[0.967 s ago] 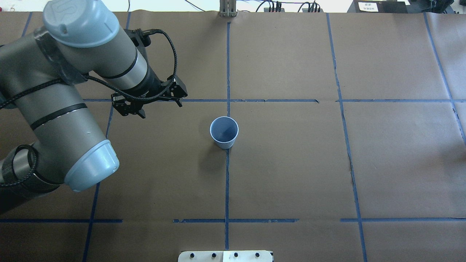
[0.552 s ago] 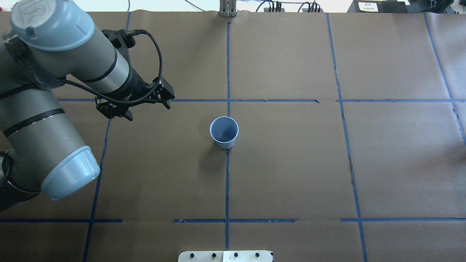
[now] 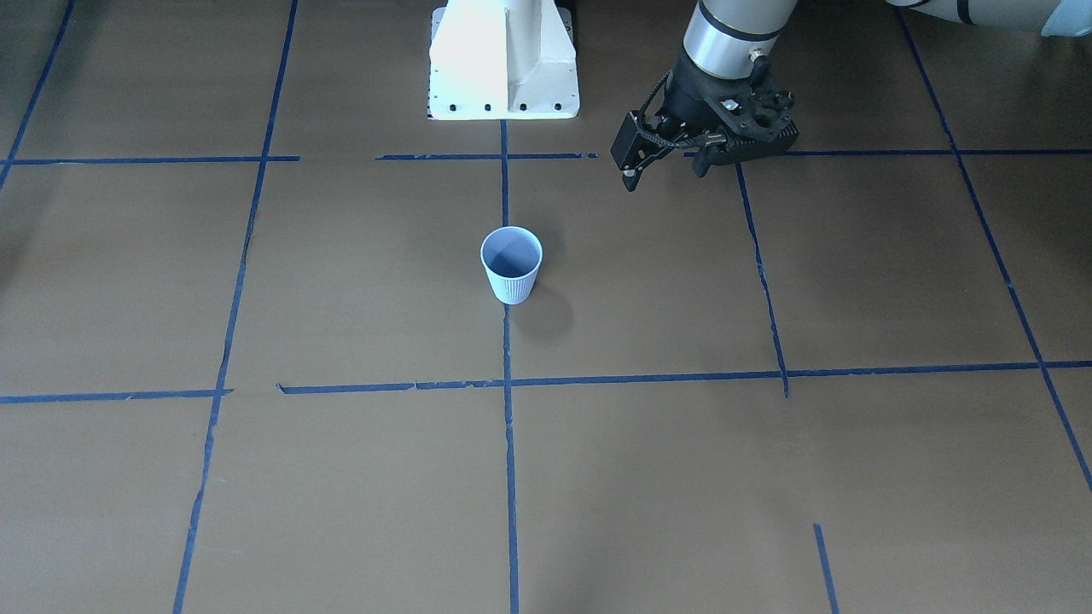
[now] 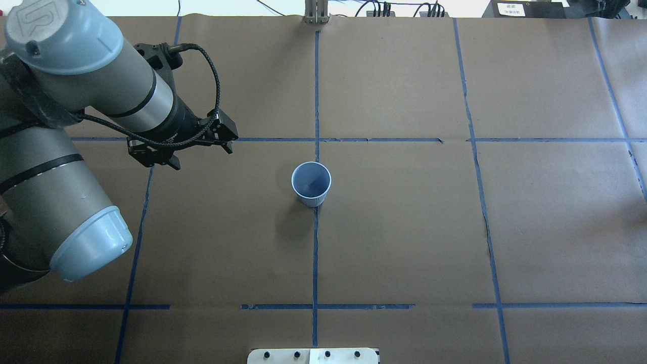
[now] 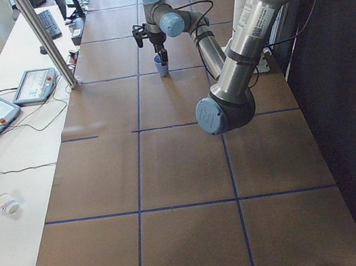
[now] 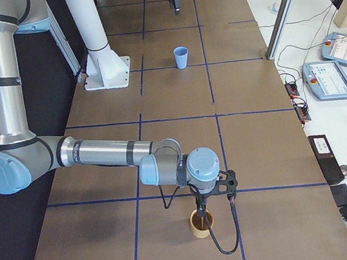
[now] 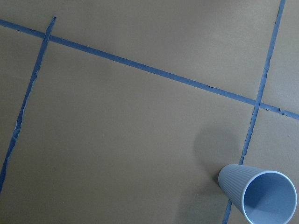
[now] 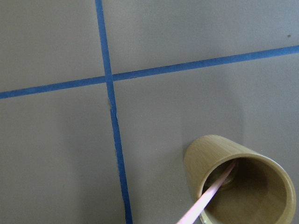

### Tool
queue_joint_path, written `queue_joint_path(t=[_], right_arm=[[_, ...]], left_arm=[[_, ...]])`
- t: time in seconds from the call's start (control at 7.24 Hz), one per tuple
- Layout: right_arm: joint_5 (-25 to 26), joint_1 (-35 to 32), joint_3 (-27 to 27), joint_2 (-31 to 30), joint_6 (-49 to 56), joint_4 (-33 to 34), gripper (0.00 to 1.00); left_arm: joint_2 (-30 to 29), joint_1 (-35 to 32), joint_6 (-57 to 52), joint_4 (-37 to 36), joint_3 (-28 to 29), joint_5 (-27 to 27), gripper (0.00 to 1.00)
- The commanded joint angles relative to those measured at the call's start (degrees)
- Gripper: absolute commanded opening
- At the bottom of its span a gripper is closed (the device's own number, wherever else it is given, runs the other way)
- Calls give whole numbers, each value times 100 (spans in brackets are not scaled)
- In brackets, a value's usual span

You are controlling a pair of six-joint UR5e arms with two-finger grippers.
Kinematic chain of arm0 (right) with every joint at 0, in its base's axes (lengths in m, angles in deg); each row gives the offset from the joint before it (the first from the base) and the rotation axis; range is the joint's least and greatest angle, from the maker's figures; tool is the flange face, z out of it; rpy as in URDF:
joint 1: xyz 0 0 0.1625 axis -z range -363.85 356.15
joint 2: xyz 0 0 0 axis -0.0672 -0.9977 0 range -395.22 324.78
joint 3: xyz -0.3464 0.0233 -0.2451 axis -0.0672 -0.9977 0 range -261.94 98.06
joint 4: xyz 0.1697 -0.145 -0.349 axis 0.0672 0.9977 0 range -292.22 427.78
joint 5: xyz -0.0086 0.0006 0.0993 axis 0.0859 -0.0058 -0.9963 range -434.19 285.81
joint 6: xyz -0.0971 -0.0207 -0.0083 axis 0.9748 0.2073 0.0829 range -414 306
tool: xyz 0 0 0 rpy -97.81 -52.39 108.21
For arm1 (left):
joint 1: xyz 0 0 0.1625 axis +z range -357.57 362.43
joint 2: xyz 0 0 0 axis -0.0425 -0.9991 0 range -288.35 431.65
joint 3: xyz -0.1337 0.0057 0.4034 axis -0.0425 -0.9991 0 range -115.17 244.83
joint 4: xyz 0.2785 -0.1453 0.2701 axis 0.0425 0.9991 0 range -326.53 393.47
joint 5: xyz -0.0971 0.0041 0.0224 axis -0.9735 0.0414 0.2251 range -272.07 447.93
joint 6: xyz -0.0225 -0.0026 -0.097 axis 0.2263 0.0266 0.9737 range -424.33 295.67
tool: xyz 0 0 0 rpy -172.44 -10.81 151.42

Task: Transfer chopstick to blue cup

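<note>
Chopstick point(image 8: 210, 189) one, blue cup point(image 4: 311, 184) one

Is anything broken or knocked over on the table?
Nothing is knocked over: the blue cup stands upright and empty. Only the blue tape looks ragged, with a dark split along one line.

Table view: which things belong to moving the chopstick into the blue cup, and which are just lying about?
Job: chopstick, blue cup, tan cup holding the chopstick, right claw at that cup.
Lying about: control pendant, small white cup, both on side benches.
</note>
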Motion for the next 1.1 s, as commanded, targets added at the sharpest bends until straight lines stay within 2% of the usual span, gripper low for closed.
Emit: queue_joint_path(t=[0.0,0.28,0.69,0.97], right_arm=[[-45,2,-11,45,-642,-24,99],[-54,-7,-11,36,-1117,-33,99],[-36,2,103,62,-2716,-60,99],[-28,-7,77,80,-3342,-60,99]], left_arm=[[2,0,0,0,1,0,100],[2,0,0,0,1,0,100],[2,-53,0,0,-77,0,100],[2,-62,0,0,-113,0,100]])
